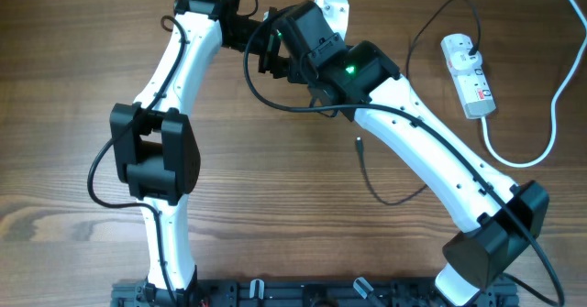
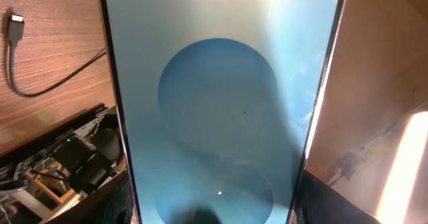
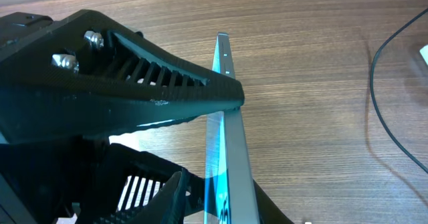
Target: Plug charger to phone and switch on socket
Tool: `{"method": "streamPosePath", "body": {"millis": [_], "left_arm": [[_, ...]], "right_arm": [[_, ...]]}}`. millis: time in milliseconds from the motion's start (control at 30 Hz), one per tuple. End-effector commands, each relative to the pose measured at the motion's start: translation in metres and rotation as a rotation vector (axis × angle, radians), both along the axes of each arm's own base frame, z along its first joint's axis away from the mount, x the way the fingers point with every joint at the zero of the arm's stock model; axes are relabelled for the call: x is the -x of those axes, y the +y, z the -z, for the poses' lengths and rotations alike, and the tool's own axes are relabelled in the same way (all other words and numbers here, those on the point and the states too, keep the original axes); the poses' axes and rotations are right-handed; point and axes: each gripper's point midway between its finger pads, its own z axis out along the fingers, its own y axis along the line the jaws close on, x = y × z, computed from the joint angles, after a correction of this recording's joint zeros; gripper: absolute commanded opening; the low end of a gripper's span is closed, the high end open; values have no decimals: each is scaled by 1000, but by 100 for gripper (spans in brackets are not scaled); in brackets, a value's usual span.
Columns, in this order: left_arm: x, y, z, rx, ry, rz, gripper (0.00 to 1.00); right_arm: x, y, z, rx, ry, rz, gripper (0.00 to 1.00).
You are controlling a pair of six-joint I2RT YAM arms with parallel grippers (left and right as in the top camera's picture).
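The phone (image 2: 214,103) is lifted off the table at the back centre, and its cyan screen fills the left wrist view. My left gripper (image 2: 214,200) is shut on it, one finger on each long edge. The right wrist view shows the phone (image 3: 231,117) edge-on. My right gripper (image 3: 224,187) straddles it, open, with a small gap between one finger (image 3: 179,190) and the screen. A white bracket (image 1: 332,9) sticks out from my right gripper. The charger's tip (image 1: 358,144) lies loose on the table, and its cable (image 1: 431,23) runs up towards the socket (image 1: 468,73).
The socket's thick white cord (image 1: 550,115) loops along the right edge of the wooden table (image 1: 275,188). The charger cable (image 1: 390,197) curls under my right arm (image 1: 431,151). My left arm (image 1: 160,142) spans the left half of the table.
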Motion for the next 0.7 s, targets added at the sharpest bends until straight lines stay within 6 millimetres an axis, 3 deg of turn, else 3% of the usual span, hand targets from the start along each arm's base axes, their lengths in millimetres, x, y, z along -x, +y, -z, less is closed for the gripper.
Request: {"method": "streamPosePath", "body": {"millis": [0, 67, 300, 367, 633, 667], "left_arm": [[6, -1, -24, 35, -63, 15, 66], [7, -1, -24, 36, -62, 15, 66], [7, -1, -24, 36, -62, 15, 66], [7, -1, -24, 36, -62, 15, 66], [4, -1, -25, 39, -84, 15, 71], [2, -2, -24, 36, -105, 12, 76]], "right_arm": [[2, 0, -22, -34, -34, -14, 24], [2, 0, -23, -35, -35, -13, 18], [2, 0, -23, -35, -35, -12, 12], [2, 0, -23, -40, -35, -7, 5], [1, 0, -26, -88, -43, 45, 4], [-2, -3, -29, -100, -63, 84, 4]]}}
